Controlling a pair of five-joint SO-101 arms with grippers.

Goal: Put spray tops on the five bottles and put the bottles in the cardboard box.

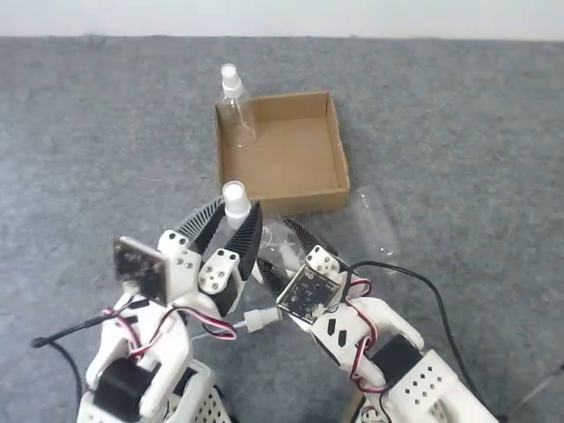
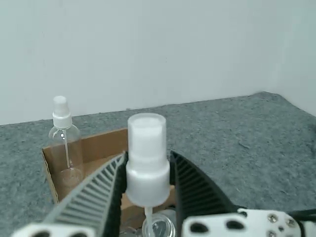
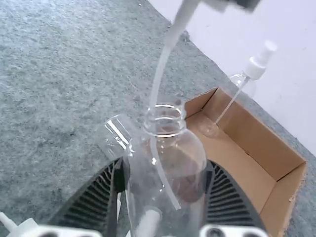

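The cardboard box [image 1: 291,150] lies just beyond both pincers. The right pincer [image 3: 164,170] is clamped on an upright bottle [image 3: 165,148]; directly above its mouth the left pincer [image 2: 148,160] grips the spray top [image 2: 147,163], its tube [image 3: 160,89] dipping inside.

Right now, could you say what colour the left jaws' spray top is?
The spray top is white; best in the left wrist view.

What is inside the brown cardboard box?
One clear plastic bottle wearing its white sprayer stands upright in a far corner of the brown cardboard box; the rest of the visible floor is bare. The left hand's white spray top covers one near corner.
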